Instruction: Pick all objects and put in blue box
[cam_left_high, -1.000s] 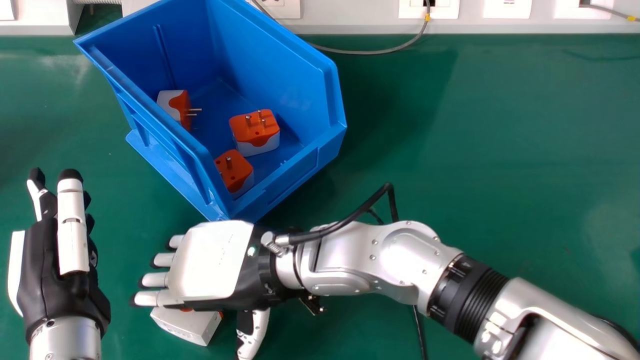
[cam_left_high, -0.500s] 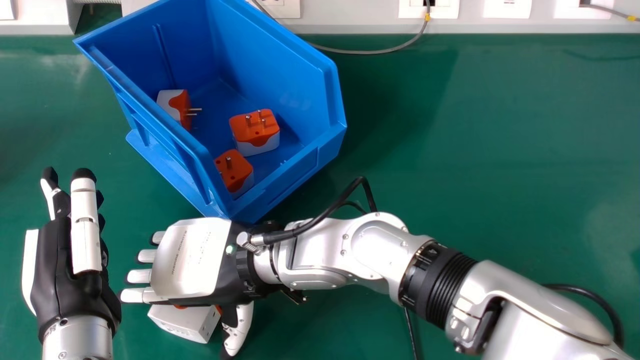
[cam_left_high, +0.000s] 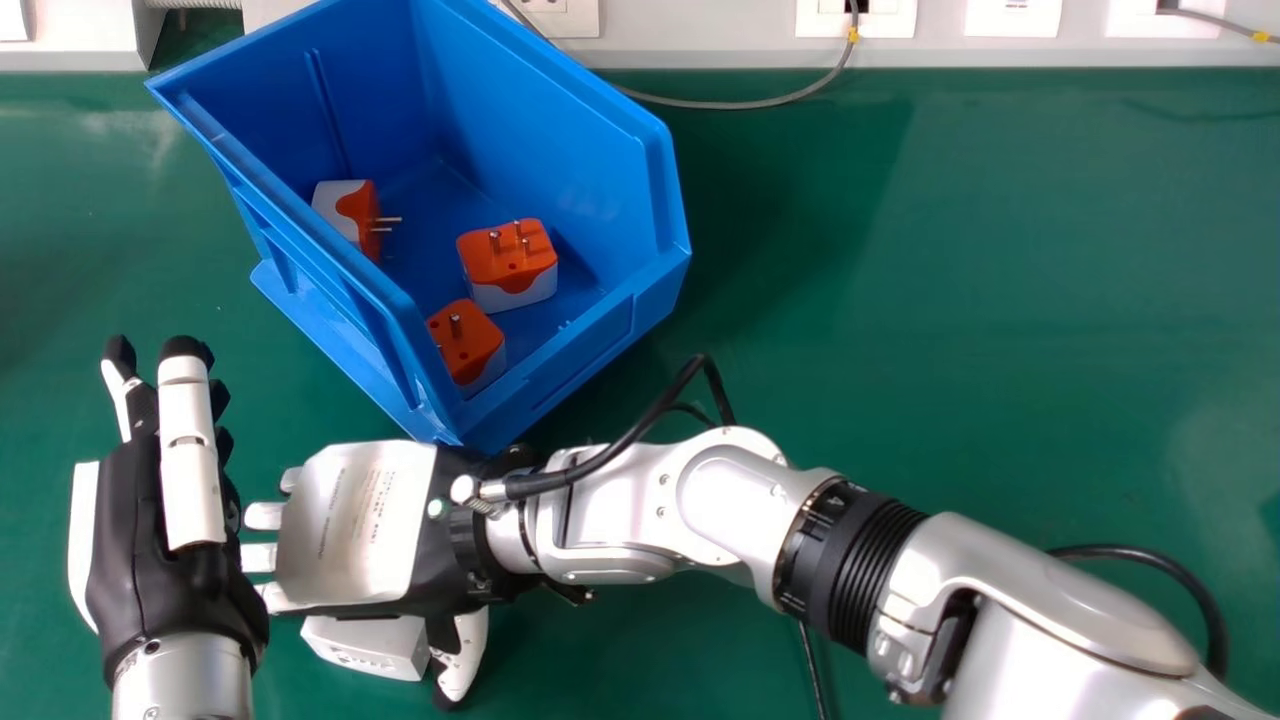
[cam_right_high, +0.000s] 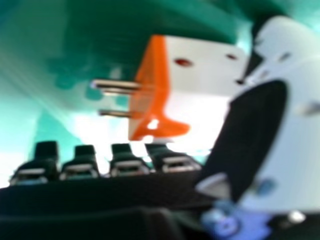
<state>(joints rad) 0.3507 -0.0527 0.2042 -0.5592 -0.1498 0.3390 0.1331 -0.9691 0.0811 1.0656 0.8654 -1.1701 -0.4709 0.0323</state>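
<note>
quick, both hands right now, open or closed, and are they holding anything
Left hand: open, fingers straight, nothing visible in it.
Right hand: open, fingers straight, over the orange-and-white adapter, not curled round it.

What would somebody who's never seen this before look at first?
Probably the big blue box at the top of the head view, with three orange-and-white plugs inside. Next, maybe the robot's two hands lower down: the left hand toward the left side, and the right hand just beside it. A fourth plug peeks out by the right hand, on the green table.
</note>
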